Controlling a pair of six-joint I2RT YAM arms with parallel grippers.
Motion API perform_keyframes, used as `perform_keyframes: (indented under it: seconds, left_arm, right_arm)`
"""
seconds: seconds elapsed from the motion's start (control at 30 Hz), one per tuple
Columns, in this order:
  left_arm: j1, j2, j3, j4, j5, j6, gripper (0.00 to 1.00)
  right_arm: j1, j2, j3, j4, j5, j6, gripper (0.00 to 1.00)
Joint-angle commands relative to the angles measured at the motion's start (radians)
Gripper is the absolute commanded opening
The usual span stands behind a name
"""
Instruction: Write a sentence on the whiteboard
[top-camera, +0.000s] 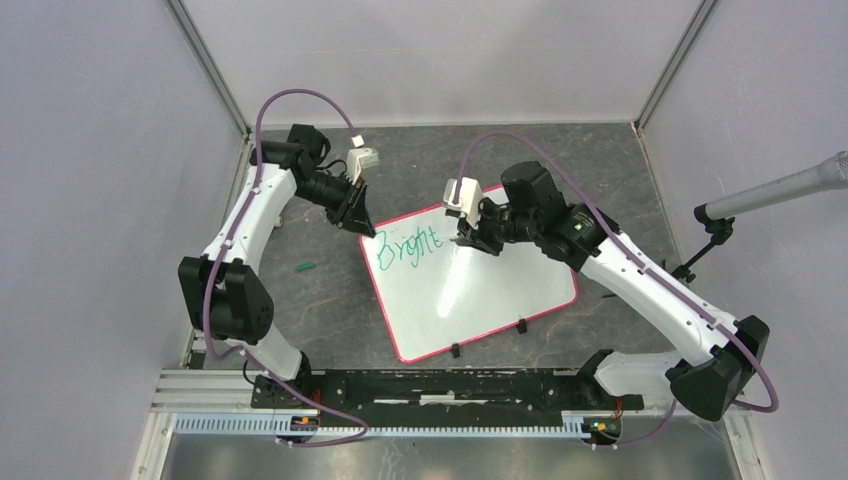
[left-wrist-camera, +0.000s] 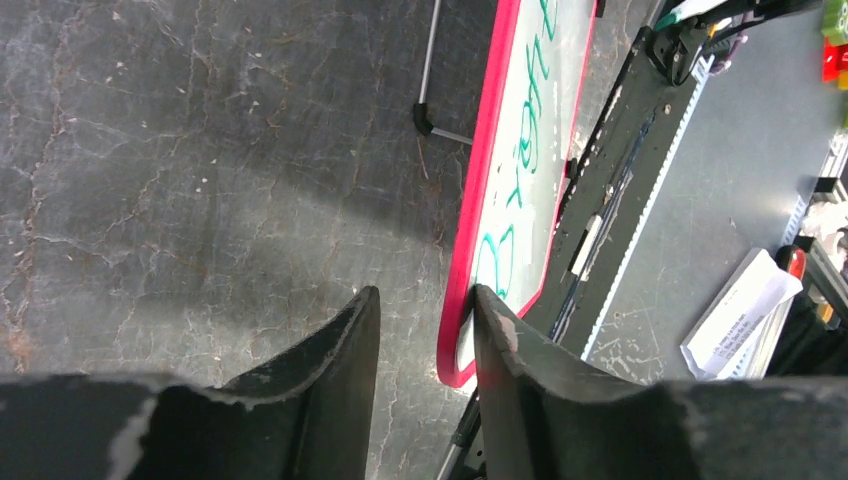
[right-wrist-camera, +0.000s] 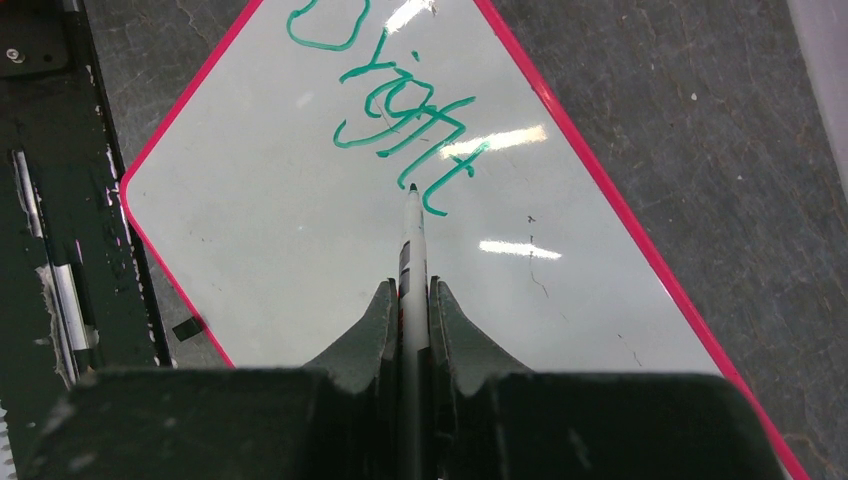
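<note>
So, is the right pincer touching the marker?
Touching. The right wrist view shows the right pincer closed on the marker, no gap on either side.

Whiteboard (top-camera: 480, 300) flat; lettering (top-camera: 410, 243) apparently "Bright".

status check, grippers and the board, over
Status: left gripper open at the whiteboard corner; right gripper shut on the marker, tip at the last t. The sentence reads only "Bright". No object ahead of the tip.

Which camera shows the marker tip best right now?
Right wrist: the slim white marker runs straight out of the shut right gripper, tip at the last green letter on the glossy white red-rimmed whiteboard. Top view hides it under the gripper; left wrist shows only the board's edge.
</note>
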Motion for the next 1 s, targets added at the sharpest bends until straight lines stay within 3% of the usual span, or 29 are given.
perform_keyframes:
  seconds: [0.0, 0.07, 0.4, 0.7, 0.97]
  left_arm:
    - [-0.003, -0.058, -0.062, 0.079, -0.014, 0.001, 0.5]
    - [0.0, -0.098, -0.103, 0.122, -0.002, -0.038, 0.56]
    - [0.027, -0.166, -0.201, 0.214, 0.108, -0.144, 0.63]
    - [0.028, -0.141, -0.202, 0.229, 0.125, -0.157, 0.6]
    - [0.028, -0.142, -0.212, 0.23, 0.127, -0.151, 0.46]
  right_arm:
    - [-0.004, -0.056, -0.027, 0.037, -0.013, 0.001, 0.0]
    - [-0.003, -0.076, -0.062, 0.071, -0.017, 0.013, 0.0]
    - [-0.003, -0.104, -0.148, 0.166, 0.025, 0.043, 0.0]
    - [-0.004, -0.084, -0.151, 0.208, 0.14, 0.051, 0.0]
    - [-0.004, -0.053, -0.139, 0.199, 0.132, 0.045, 0.0]
